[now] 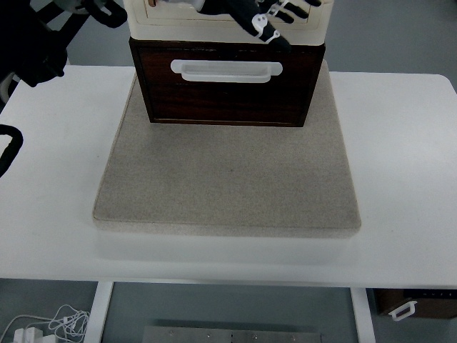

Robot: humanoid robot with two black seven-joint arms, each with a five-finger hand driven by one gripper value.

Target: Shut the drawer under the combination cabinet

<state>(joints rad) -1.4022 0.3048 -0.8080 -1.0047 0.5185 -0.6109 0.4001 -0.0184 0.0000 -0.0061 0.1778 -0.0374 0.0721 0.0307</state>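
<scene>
The combination cabinet has a cream upper part and a dark brown drawer under it with a white handle. The drawer front stands about flush beneath the cream part. My left hand is raised at the picture's top, over the cream upper front, above the drawer. Its fingers are spread and hold nothing. The hand does not touch the drawer. My left arm comes in at the top left.
The cabinet stands at the back of a beige mat on the white table. A black curved part shows at the left edge. Below the table are white cables and a brown box.
</scene>
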